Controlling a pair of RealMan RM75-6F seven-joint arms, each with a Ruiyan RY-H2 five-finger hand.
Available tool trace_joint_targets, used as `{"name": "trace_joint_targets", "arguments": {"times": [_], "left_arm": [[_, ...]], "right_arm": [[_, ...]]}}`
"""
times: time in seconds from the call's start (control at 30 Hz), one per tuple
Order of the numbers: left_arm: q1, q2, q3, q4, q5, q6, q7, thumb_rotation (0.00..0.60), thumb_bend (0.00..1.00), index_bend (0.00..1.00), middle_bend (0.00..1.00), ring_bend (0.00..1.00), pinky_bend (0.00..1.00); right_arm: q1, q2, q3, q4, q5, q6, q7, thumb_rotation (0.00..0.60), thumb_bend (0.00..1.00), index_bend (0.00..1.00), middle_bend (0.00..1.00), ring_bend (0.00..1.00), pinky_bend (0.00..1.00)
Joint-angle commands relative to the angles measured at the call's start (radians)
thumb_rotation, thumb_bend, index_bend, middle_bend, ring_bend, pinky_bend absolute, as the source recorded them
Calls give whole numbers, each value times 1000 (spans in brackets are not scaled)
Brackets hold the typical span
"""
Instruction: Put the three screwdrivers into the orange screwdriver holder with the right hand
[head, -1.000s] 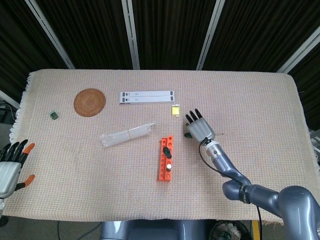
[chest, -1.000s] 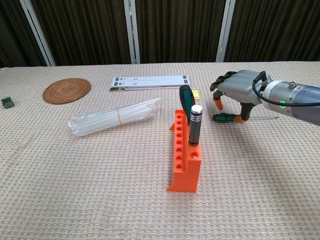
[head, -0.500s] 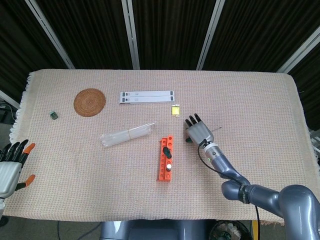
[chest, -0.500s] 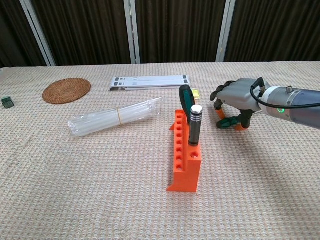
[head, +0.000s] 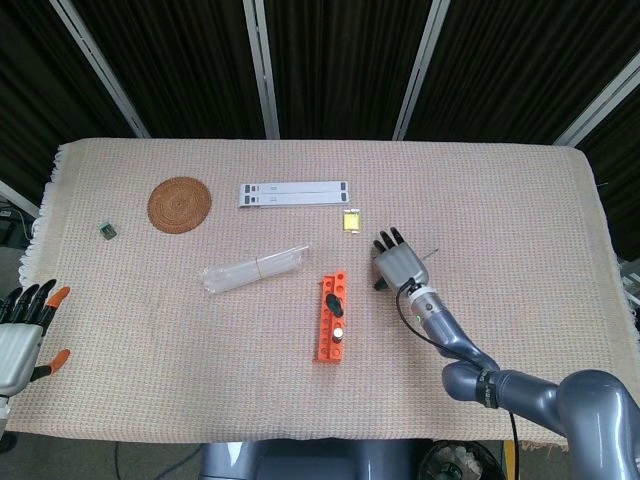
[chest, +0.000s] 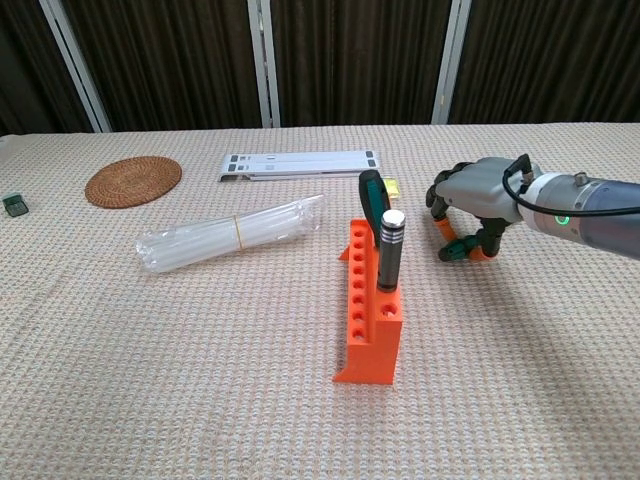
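Table (head: 520, 200): covered with a beige woven cloth.

Orange screwdriver holder (chest: 368, 325) (head: 331, 322): stands upright near the middle of the table, a stepped block with a row of holes. Two screwdrivers stand in it: a green-and-black-handled screwdriver (chest: 372, 205) in a hole toward the far end, and a grey-handled screwdriver (chest: 389, 250) just in front of it, white cap up.

Third screwdriver (chest: 462, 251): lies under the right hand, to the right of the holder and apart from it. Only a short green-and-black stretch of handle shows between the fingers in the chest view; a thin shaft tip pokes out beyond the hand in the head view. Whether it rests on the cloth or is lifted off it cannot be told.

Right hand (chest: 475, 200) (head: 399, 262): palm down over this screwdriver, fingers curled around the handle, orange fingertips at or near the cloth; it grips the handle.

Left hand (head: 20, 330): at the near left edge of the table, fingers spread, holding nothing.

Other items, all well apart from the right hand: round woven coaster (head: 179, 204) at far left; flat white strip (head: 294, 193) at the back; clear plastic bundle (chest: 232, 234) left of the holder; small yellow item (head: 351, 221) beyond the holder; small green item (head: 107, 231) near the left edge.
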Motion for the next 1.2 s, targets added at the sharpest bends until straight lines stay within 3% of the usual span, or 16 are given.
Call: {"name": "trace_joint_targets", "arguments": {"times": [0.03, 0.27, 0.4, 0.63, 0.93, 1.2], "left_arm": [[1, 2, 0, -1, 1, 3, -1, 600, 235, 91, 0, 0, 0], [3, 7, 3, -10, 10, 6, -5, 600, 233, 91, 0, 0, 0], [0, 20, 9, -27, 29, 6, -19, 600, 235, 91, 0, 0, 0], [-7, 43, 16, -65, 59, 6, -16, 600, 232, 91, 0, 0, 0], [-13, 70, 25, -106, 81, -1, -9, 600, 235, 91, 0, 0, 0], [-17, 80, 29, -124, 86, -9, -2, 600, 234, 91, 0, 0, 0]], "right_arm": [[-15, 28, 38, -55, 14, -6, 90, 600, 386, 577, 153, 0, 0], [-71, 167, 164, -260, 92, -97, 413, 600, 405, 587, 170, 0, 0], [-129, 266, 264, -385, 149, -219, 683, 600, 413, 589, 172, 0, 0], [-247, 330, 435, -472, 140, -426, 1057, 600, 421, 593, 173, 0, 0], [-367, 291, 614, -495, 39, -550, 1257, 600, 420, 594, 176, 0, 0], [-405, 242, 691, -489, -29, -580, 1314, 600, 419, 597, 178, 0, 0]]}}
